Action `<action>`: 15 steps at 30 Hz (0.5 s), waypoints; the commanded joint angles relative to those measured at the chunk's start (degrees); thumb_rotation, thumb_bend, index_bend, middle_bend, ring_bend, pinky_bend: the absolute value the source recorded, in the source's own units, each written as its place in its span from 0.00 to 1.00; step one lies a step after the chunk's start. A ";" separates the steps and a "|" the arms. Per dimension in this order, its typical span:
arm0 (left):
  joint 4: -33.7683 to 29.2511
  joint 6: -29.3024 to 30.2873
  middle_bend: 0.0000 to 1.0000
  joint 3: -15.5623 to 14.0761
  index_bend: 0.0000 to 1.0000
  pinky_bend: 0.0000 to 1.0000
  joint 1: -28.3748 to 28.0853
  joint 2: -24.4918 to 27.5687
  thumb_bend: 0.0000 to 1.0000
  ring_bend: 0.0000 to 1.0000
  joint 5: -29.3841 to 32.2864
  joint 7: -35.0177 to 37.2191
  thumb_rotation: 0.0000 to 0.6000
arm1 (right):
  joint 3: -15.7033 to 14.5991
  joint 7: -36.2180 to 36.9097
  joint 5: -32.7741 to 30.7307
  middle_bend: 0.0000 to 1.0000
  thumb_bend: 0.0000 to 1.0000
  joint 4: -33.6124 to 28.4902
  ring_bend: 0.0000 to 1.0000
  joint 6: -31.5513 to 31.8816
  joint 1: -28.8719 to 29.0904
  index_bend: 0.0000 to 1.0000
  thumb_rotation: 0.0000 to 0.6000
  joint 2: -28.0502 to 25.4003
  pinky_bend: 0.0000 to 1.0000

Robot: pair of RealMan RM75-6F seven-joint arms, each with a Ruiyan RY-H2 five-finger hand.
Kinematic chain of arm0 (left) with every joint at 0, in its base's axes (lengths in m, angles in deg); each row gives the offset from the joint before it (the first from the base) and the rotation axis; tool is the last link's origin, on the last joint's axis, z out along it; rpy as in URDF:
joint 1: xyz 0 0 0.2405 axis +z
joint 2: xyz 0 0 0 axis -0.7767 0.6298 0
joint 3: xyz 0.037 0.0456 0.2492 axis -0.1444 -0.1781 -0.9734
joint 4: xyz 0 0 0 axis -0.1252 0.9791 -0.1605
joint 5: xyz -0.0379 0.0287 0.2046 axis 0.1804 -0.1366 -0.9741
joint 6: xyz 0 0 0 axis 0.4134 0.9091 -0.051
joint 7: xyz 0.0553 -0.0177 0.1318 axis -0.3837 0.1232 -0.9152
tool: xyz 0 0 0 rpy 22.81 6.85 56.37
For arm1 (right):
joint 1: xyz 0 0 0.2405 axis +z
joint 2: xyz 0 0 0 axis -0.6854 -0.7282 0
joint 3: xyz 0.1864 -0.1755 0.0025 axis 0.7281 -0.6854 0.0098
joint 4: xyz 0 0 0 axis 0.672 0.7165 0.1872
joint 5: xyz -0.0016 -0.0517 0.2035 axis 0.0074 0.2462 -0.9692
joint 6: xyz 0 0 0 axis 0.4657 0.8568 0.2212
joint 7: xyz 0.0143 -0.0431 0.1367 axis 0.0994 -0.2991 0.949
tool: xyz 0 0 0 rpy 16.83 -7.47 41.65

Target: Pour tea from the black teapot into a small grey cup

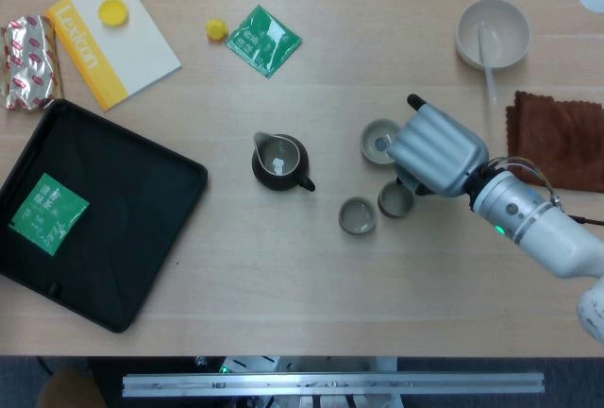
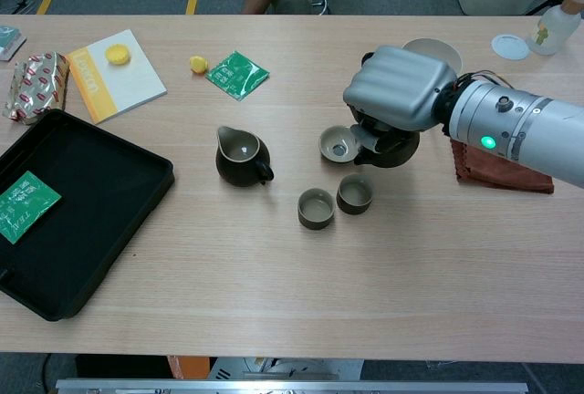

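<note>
- Cups counted: 2 small grey cups side by side on the bench point(image 1: 283, 314), the left cup point(image 1: 357, 215) and the right cup point(image 1: 395, 199); 1 wider shallow cup point(image 1: 379, 139) just behind them.
- 1 dark pitcher point(image 1: 279, 161) seen w/ spout and handle, well left of the cups.
- 1 black teapot point(image 2: 391, 146) is gripped by the right robot hand point(image 2: 399, 88); fingers are curled round it, the pot mostly hidden under the palm.
- Teapot is held just right of the shallow cup and behind the right cup, above the bench.
- Left robot hand is not seen in either view.
- Also counted: 1 black tray point(image 1: 123, 238), 2 green sachets, 1 white bowl point(image 1: 493, 33), 1 brown cloth point(image 1: 564, 139), 1 booklet point(image 1: 113, 35).
</note>
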 commanded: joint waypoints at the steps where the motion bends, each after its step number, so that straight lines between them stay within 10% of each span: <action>1: 0.05 0.05 0.22 0.00 0.19 0.19 0.05 -0.05 0.27 0.19 0.01 0.04 1.00 | -0.26 -1.00 0.32 0.83 0.61 -0.08 0.81 -0.13 0.06 0.91 0.60 0.12 0.29; 15: 0.77 0.09 0.22 0.01 0.19 0.19 0.38 -0.47 0.27 0.19 0.29 0.68 1.00 | -1.79 -8.45 1.51 0.83 0.61 0.53 0.81 0.31 0.31 0.90 0.60 1.82 0.29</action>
